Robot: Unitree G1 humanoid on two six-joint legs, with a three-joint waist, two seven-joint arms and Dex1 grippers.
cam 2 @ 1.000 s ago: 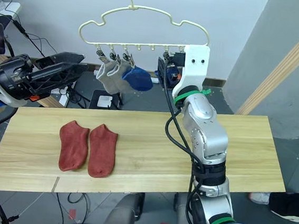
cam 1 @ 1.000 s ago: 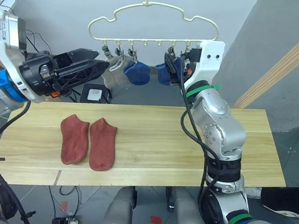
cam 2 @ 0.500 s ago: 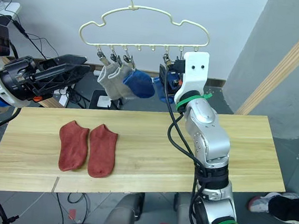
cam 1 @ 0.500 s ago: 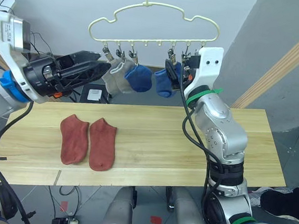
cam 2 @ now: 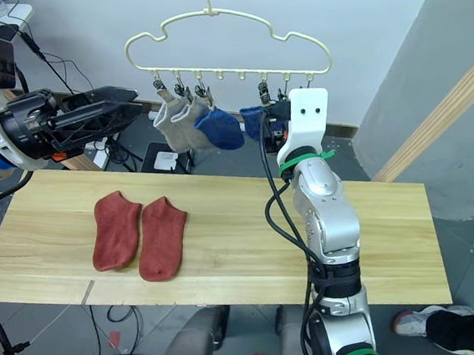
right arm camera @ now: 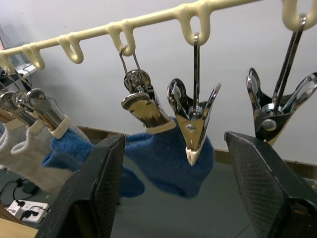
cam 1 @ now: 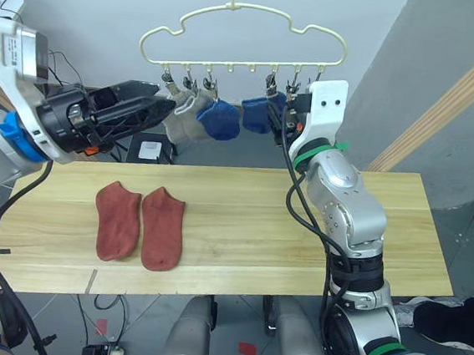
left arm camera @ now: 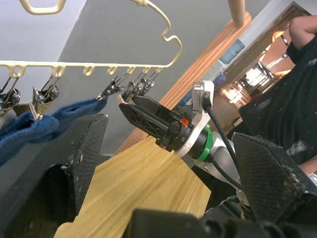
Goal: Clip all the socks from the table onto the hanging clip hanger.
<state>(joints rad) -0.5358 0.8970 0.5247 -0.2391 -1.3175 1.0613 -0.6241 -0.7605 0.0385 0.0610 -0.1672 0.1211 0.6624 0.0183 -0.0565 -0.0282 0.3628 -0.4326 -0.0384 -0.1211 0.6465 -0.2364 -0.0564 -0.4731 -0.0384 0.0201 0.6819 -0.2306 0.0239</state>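
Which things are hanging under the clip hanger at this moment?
Under the clip hanger hang two grey socks and two blue socks, each held by a clip. The second blue sock is partly covered by the right gripper in the head views.

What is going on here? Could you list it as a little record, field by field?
On the clip hanger: two grey socks, two blue socks
On the table: two red socks, flat, side by side
Left gripper: open, raised beside the hanging grey socks
Right gripper: open, up at the clips, holding nothing
Left to do: clip the red socks
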